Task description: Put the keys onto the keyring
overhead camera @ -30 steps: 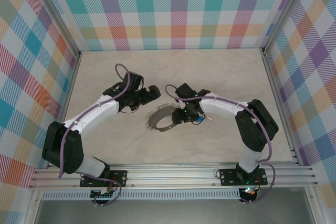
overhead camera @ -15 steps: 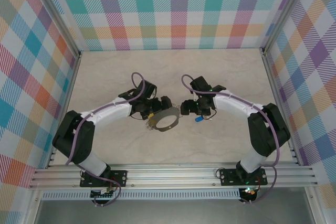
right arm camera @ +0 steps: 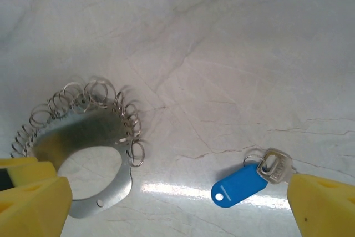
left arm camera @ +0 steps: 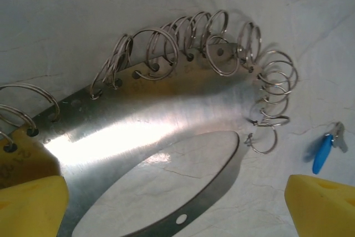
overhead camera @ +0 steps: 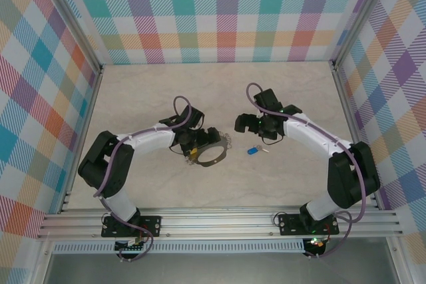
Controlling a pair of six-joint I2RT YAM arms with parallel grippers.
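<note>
The keyring [left arm camera: 166, 120] lies flat on the pale worktop [overhead camera: 299, 98], a little left of centre in the overhead view. The left gripper [overhead camera: 202, 143] hangs right over it with its jaws spread wide and nothing pinched. In the left wrist view one yellow fingertip [left arm camera: 30, 203] overlaps the band at lower left, and the other sits well out past the ring's open end. I can't tell whether that near finger is touching the metal.

The key [right arm camera: 238, 186], with its blue tag and short silver blade, lies loose on the worktop just to the right of the ring. The right gripper [overhead camera: 247, 124] sits above it in the overhead frame. It is wide open too, and in its wrist view the key lies between its yellow fingertips [right arm camera: 324, 206], close to the right-hand one.

To my eye the job is at its start, and the step in hand is taking hold of both pieces. For the key, I'd centre the jaws on the blue tag and come straight down. I'd close gently across its narrow width, leaving the blade end free. A flat tag on a smooth top will likely skid if nudged by one finger first. For the ring, the left should grip bare band, away from the wire loops [left arm camera: 161, 48], so one loop stays exposed toward the key.
</note>
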